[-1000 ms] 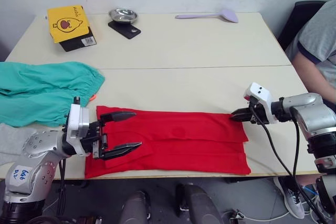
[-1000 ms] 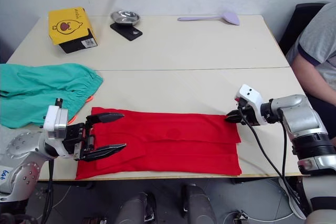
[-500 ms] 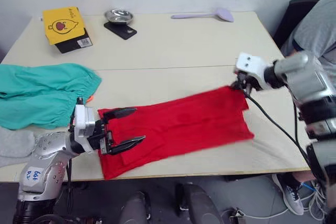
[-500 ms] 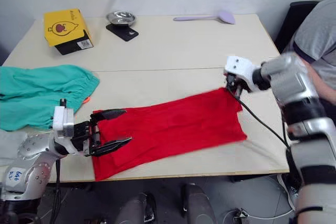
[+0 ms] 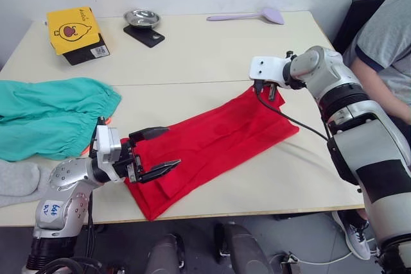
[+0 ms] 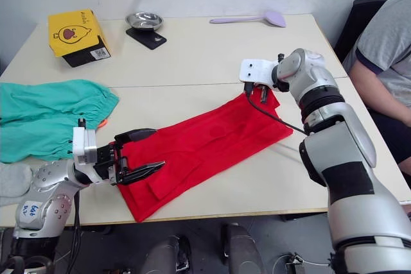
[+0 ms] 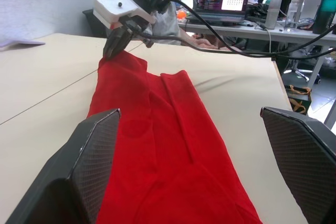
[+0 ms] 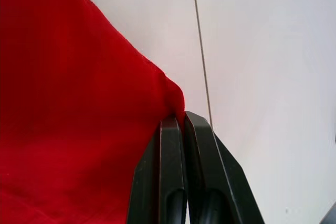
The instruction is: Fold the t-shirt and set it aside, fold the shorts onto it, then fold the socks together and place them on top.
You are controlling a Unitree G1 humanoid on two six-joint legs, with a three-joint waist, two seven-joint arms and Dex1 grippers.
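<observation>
While right end effector (image 6: 262,94) pinches t-shirt (image 6: 205,142) corner, left end effector (image 6: 145,153) agape, metal bowl (image 6: 144,20) empty.

beige table (image 5: 212,49) carries red t-shirt (image 5: 212,142); teal shorts (image 5: 45,113); grey socks (image 5: 16,181); yellow box (image 5: 76,28); purple spoon (image 5: 247,15)

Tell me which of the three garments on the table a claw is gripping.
The red t-shirt: the right claw pinches its far corner. The teal shorts and grey socks lie untouched.

my arms are silver-grey metal with black joint bands; each hand, left hand (image 5: 153,152) and right hand (image 5: 264,89), has black fingers under a white wrist block, with black cables trailing.
</observation>
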